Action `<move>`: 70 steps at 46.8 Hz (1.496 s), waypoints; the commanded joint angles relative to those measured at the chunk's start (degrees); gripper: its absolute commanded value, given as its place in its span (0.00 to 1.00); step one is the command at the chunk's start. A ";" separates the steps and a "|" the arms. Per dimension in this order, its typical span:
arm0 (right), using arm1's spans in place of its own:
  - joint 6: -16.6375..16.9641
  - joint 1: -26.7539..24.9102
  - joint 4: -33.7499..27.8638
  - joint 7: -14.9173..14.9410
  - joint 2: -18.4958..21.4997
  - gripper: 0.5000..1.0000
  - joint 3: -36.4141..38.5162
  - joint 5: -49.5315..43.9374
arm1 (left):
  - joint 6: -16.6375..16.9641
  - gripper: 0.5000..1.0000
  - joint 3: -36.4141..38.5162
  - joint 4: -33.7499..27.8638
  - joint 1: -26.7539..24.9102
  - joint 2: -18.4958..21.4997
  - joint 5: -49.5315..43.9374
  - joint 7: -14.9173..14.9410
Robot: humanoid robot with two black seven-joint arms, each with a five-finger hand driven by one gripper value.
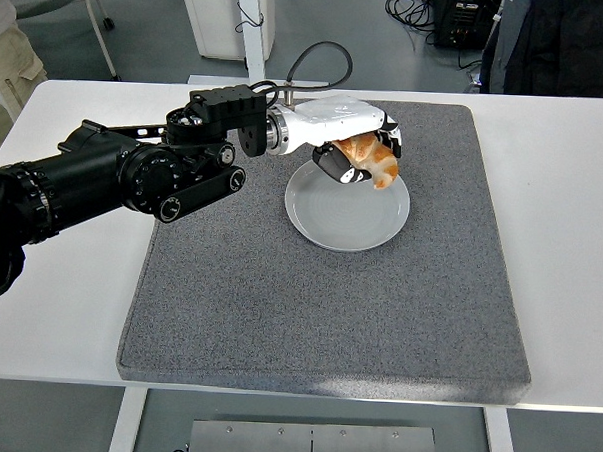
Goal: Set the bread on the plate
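A golden-brown croissant-like bread (pixel 373 157) is held in my left hand (pixel 357 153), whose white-and-black fingers are curled around it. The hand hangs just above the far part of the round grey plate (pixel 342 216), which lies on the dark grey mat (pixel 278 305). Whether the bread touches the plate cannot be told. My black left arm (pixel 113 183) reaches in from the left edge across the mat. The right arm is not in the picture.
The mat covers most of the white table (pixel 573 198). A person's dark clothing (pixel 550 42) shows at the top right, another person's trousers (pixel 8 68) at the top left. Cables and a white post stand behind the table.
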 commanded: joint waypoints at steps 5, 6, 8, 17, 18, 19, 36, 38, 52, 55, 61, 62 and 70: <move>0.00 0.00 0.00 0.00 0.00 1.00 0.00 0.00 | 0.20 0.00 0.16 1.51 1.06 -0.34 0.09 -0.16; 0.00 0.00 0.00 0.00 0.00 1.00 0.00 0.00 | 0.20 0.00 0.16 1.78 1.24 -0.52 0.09 -0.16; 0.00 0.00 0.00 0.00 0.00 1.00 0.00 0.00 | 0.38 0.00 0.16 2.22 1.68 -0.96 0.09 -0.24; 0.00 0.08 0.00 0.00 0.00 1.00 0.00 0.00 | 1.17 0.00 0.16 2.75 3.79 -2.19 0.09 -0.33; 0.00 0.00 0.00 0.00 0.00 1.00 0.00 0.00 | 1.26 0.00 0.16 2.75 3.96 -2.28 0.17 -0.33; 0.00 0.00 0.00 0.00 0.00 1.00 0.00 0.00 | 1.35 0.00 0.25 2.75 3.97 -2.28 0.26 -0.33; 0.00 0.00 0.00 0.00 0.00 1.00 0.00 0.00 | 2.93 0.00 4.29 4.68 5.55 -2.28 0.44 -0.33; 0.00 0.00 0.00 0.00 0.00 1.00 0.00 0.00 | 2.93 0.00 4.20 4.86 5.64 -2.28 0.35 -0.33; 0.00 0.08 0.00 0.00 0.00 1.00 0.00 0.00 | 2.93 0.00 4.29 6.00 6.16 -2.28 0.09 -0.86; 0.00 0.08 0.00 0.00 0.00 1.00 0.00 0.00 | 2.93 0.00 4.64 6.17 6.25 -2.28 0.00 -0.95; 0.00 0.00 0.00 0.00 0.00 1.00 0.00 0.00 | 3.02 0.00 5.26 6.44 6.51 -2.28 -0.27 -0.95; 0.00 0.00 0.00 0.00 0.00 1.00 0.00 0.00 | 3.02 0.00 5.26 6.44 6.60 -2.28 -0.27 -0.95; 0.00 0.00 0.00 0.00 0.00 1.00 0.00 0.00 | 3.54 0.00 5.26 6.53 6.69 -2.28 -0.35 -0.95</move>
